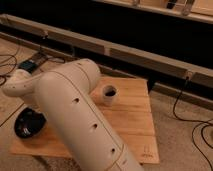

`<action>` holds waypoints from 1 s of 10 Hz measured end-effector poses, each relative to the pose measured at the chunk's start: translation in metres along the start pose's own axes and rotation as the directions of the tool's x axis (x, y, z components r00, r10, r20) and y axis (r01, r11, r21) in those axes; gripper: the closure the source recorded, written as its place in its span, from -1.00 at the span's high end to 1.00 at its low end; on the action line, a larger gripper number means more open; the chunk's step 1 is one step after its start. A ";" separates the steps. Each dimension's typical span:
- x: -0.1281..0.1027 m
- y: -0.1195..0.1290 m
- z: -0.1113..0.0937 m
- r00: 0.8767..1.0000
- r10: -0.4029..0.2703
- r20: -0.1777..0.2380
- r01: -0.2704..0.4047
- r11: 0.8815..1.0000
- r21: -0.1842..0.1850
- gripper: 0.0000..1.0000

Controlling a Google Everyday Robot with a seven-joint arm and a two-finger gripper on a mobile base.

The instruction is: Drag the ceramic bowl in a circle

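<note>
The ceramic bowl (28,125), black and glossy, rests at the left edge of the wooden table (131,117), partly overhanging it. My large white arm (75,112) crosses the picture from bottom right to an elbow at the upper left (17,86). It covers the bowl's right side. The gripper is hidden behind the arm, down by the bowl, and it is shut. Whether it touches the bowl cannot be made out.
A white cup (109,93) with a dark inside stands near the middle of the table's far side. Cables (182,100) and a small black box (31,65) lie on the floor. A long pale rail (125,50) runs along the dark wall behind.
</note>
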 end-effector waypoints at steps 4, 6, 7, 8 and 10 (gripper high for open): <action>-0.017 -0.058 0.001 0.991 0.130 -0.016 -0.130 0.991 0.010 -1.00; -0.015 -0.092 0.002 0.980 0.197 -0.027 -0.196 0.980 0.025 -1.00; -0.012 -0.106 0.002 0.974 0.223 -0.031 -0.222 0.974 0.032 -1.00; -0.008 -0.116 0.000 0.970 0.240 -0.034 -0.238 0.970 0.039 -1.00; 0.006 -0.138 -0.004 0.964 0.263 -0.045 -0.260 0.964 0.058 -1.00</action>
